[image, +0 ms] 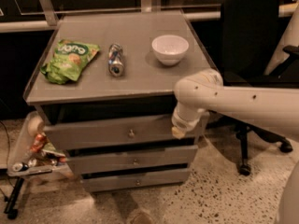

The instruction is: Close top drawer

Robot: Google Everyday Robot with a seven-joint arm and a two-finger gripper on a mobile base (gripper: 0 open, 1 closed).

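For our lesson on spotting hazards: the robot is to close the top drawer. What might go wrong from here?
1. The gripper sits at the right end of the top drawer, far from its centre knob; an off-centre push may skew and jam it.
2. The can lies on its side on the cabinet top; a hard stop might set it rolling.

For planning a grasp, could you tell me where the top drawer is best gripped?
Its small round knob at the front's centre, approached straight from the front: nothing else protrudes from the flat panel. The gripper sits at the right end of the top drawer.
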